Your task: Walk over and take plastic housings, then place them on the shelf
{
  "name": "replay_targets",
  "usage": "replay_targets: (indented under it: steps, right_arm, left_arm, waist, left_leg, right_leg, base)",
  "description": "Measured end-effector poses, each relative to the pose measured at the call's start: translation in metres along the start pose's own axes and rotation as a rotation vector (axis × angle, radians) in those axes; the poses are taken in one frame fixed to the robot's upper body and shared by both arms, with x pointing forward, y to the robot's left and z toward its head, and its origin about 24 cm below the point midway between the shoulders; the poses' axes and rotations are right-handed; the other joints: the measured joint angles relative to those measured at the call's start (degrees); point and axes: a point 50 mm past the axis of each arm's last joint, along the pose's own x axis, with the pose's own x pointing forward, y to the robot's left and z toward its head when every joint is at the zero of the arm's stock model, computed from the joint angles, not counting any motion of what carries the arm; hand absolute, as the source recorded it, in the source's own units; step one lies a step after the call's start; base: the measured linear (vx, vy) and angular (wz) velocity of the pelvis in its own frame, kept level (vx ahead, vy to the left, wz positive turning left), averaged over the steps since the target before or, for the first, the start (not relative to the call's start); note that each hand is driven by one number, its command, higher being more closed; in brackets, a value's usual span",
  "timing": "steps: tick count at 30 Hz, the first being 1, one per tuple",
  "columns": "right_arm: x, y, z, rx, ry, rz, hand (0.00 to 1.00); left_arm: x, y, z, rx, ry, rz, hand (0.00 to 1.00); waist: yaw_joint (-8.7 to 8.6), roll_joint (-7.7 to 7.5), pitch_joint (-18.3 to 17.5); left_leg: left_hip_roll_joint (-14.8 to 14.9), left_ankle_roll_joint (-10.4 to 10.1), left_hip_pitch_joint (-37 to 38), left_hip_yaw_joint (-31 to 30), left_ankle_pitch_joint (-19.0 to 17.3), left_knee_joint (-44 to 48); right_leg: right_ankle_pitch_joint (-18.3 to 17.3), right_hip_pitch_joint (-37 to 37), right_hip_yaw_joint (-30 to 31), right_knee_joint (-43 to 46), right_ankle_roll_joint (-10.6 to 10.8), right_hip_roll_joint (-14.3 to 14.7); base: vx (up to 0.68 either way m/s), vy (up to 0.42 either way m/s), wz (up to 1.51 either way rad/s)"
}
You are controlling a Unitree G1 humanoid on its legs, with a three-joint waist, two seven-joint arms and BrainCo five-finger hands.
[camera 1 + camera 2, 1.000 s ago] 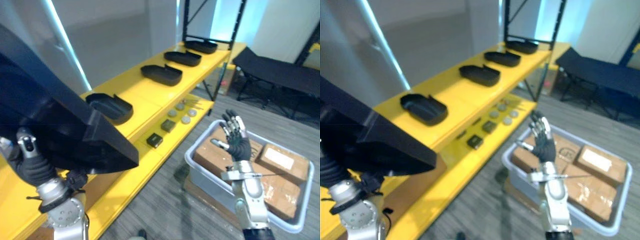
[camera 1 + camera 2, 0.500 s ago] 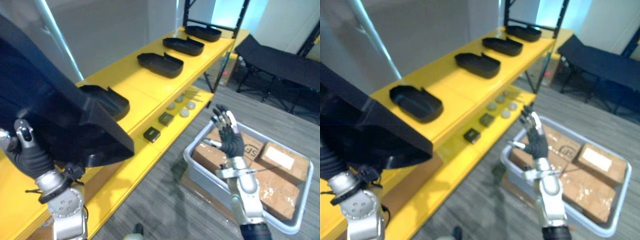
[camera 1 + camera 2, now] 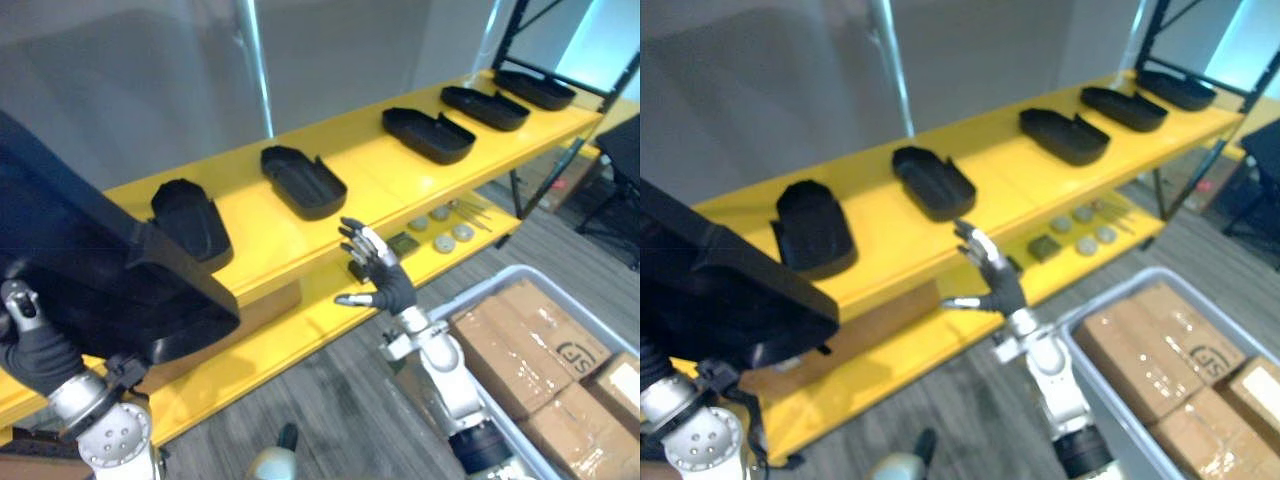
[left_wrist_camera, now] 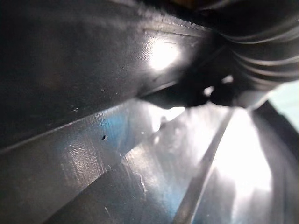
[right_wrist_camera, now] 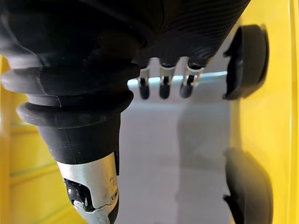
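Observation:
A large black plastic housing (image 3: 90,270) fills the lower left, and my left hand (image 3: 35,345) carries it from below with its thumb against its wall. Its dark inner surface (image 4: 117,140) looms close in the left wrist view. Several more black housings lie in a row on the yellow shelf top (image 3: 370,180): the nearest (image 3: 190,220), then one (image 3: 302,180) and another (image 3: 428,133). My right hand (image 3: 378,280) is raised open with fingers (image 5: 163,86) spread, in front of the shelf edge and touching nothing.
A lower yellow board (image 3: 300,320) carries small round and square parts (image 3: 440,222). A grey bin (image 3: 470,290) of cardboard boxes (image 3: 530,345) stands on the floor at lower right. A black shelf post (image 3: 520,180) rises at far right. A grey wall backs the shelf.
The whole view has swung along the shelf, so more housings show. My right hand now stands before the shelf edge rather than over the bin, still open. The left hand keeps the housing.

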Motion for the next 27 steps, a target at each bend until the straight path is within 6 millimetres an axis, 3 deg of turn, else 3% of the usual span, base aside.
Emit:
replay_targets:
  steps: [7, 11, 12, 14, 15, 16, 17, 18, 19, 21, 23, 25, 26, 27]
  right_arm:
    - [-0.001, 0.002, -0.003, 0.007, 0.014, 0.005, 0.0]
    - [-0.003, -0.004, -0.003, 0.0, 0.012, -0.028, 0.0]
    - [-0.006, -0.008, -0.003, -0.01, 0.017, -0.049, 0.0]
    - [-0.013, -0.014, -0.005, -0.016, 0.028, -0.089, 0.0]
    - [-0.013, -0.016, -0.003, -0.023, 0.011, -0.113, 0.0]
    - [-0.013, -0.018, -0.002, -0.024, -0.005, -0.137, 0.0]
    - [-0.013, -0.022, 0.001, -0.034, -0.027, -0.168, 0.0]
    - [-0.012, -0.029, 0.007, -0.057, -0.057, -0.188, 0.0]
    - [-0.011, -0.033, 0.011, -0.068, -0.079, -0.201, 0.0]
    - [-0.007, -0.045, 0.029, -0.106, -0.165, -0.234, 0.0]
    - [-0.006, -0.056, 0.047, -0.148, -0.233, -0.242, 0.0]
    - [-0.006, -0.059, 0.055, -0.176, -0.252, -0.221, 0.0]
    - [-0.006, -0.06, 0.057, -0.169, -0.26, -0.204, 0.0]
    - [-0.006, -0.061, 0.058, -0.175, -0.259, -0.191, 0.0]
  left_arm:
    - [0.001, -0.002, 0.004, -0.014, -0.018, -0.004, 1.0]
    - [0.004, -0.006, 0.009, -0.027, -0.057, -0.009, 1.0]
    - [0.006, -0.008, 0.011, -0.039, -0.076, -0.011, 1.0]
    - [0.01, -0.011, 0.014, -0.047, -0.112, -0.02, 1.0]
    - [0.015, -0.012, 0.017, -0.032, -0.155, -0.034, 1.0]
    - [0.02, -0.013, 0.019, -0.02, -0.189, -0.05, 1.0]
    - [0.027, -0.015, 0.022, -0.019, -0.231, -0.072, 1.0]
    - [0.034, -0.019, 0.022, -0.03, -0.257, -0.073, 1.0]
    - [0.038, -0.021, 0.021, -0.036, -0.266, -0.065, 1.0]
    - [0.049, -0.028, 0.014, -0.056, -0.26, -0.038, 1.0]
    - [0.055, -0.034, 0.002, -0.035, -0.194, -0.014, 1.0]
    - [0.053, -0.036, -0.002, -0.028, -0.164, -0.022, 1.0]
    - [0.051, -0.039, -0.003, -0.033, -0.15, -0.029, 1.0]
    - [0.046, -0.04, -0.006, -0.045, -0.12, -0.019, 1.0]
  waist:
    - [-0.15, -0.13, -0.1]
    - [-0.39, -1.0, 0.4]
    - [-1.07, -1.07, 0.9]
    - [-1.17, -1.27, 1.2]
    - [-1.15, -1.42, 1.9]
    - [-1.26, -1.29, 2.3]
    - [-2.15, -0.42, 2.8]
    - [-2.72, 0.05, 2.8]
    - [-2.72, 0.21, 2.9]
    - [-3.02, 0.1, 2.8]
    - [-4.38, -0.15, 2.6]
    - [-4.37, -1.25, 1.9]
    - [-4.4, -3.0, 0.8]
    - [-4.65, -2.17, 0.6]
  left_leg:
    - [0.0, 0.9, 0.9, 2.1, 0.3, -1.7]
    - [-0.6, 1.6, -0.2, 5.3, -1.5, 0.7]
    - [-0.8, 1.5, -0.1, 5.0, -2.7, 2.6]
    - [-0.9, 2.1, 0.7, 4.8, -4.6, 4.7]
    - [-0.7, 2.6, 2.2, 5.0, -5.9, 5.4]
    - [-0.1, 3.2, 3.4, 4.9, -6.4, 5.1]
    - [1.0, 3.6, 4.7, 3.7, -6.8, 4.8]
    - [2.4, 3.7, 4.9, 3.1, -7.0, 4.8]
    - [2.9, 3.5, 4.9, 3.1, -7.2, 4.9]
    - [3.3, 2.9, 3.7, 2.2, -7.5, 5.2]
    - [3.2, 2.2, 2.8, 0.5, -7.7, 5.1]
    - [2.8, 0.7, 2.7, -0.5, -8.1, 4.8]
    - [1.7, -0.4, 2.0, -1.3, -8.1, 4.4]
    - [2.1, -1.3, 2.1, -2.5, -8.0, 4.3]
  right_leg:
    - [-0.2, -0.8, 1.4, 0.4, -0.3, -0.7]
    - [-2.0, -2.8, 1.5, 4.9, -2.6, -3.5]
    - [-1.6, -3.2, 0.9, 10.1, -2.4, -5.0]
    - [0.1, -6.5, 2.7, 22.1, -5.2, -8.6]
    - [3.0, -9.2, 6.5, 29.4, -8.3, -10.4]
    - [7.1, -11.6, 9.2, 34.6, -8.9, -11.5]
    - [6.9, -14.7, 12.0, 39.0, -9.1, -11.6]
    - [1.7, -16.5, 13.8, 37.6, -8.0, -9.6]
    - [0.6, -17.0, 15.1, 34.1, -7.4, -8.2]
    - [1.0, -17.0, 19.1, 18.6, -6.1, -4.7]
    - [3.4, -16.0, 22.9, 6.6, -2.4, -1.9]
    - [4.6, -13.6, 24.0, 1.2, -0.9, 0.1]
    - [5.7, -11.6, 24.0, -1.2, -0.8, 1.0]
    - [7.1, -10.4, 23.3, -2.1, 0.5, 1.6]
  base:
    - [-0.02, 0.003, -0.09]
    - [0.01, 0.03, 0.02]
    - [0.07, 0.084, 0.31]
    - [0.05, 0.099, 0.17]
    - [0.06, 0.086, -0.05]
    - [0.11, 0.043, 0.05]
    - [0.11, 0.011, 0.19]
    - [0.09, 0.003, 0.22]
    - [0.06, 0.04, 0.15]
    - [0.04, -0.021, 0.2]
    - [0.09, -0.137, 0.38]
    - [0.15, -0.313, 0.39]
    - [0.19, -0.418, 0.59]
    - [0.15, -0.332, 0.63]
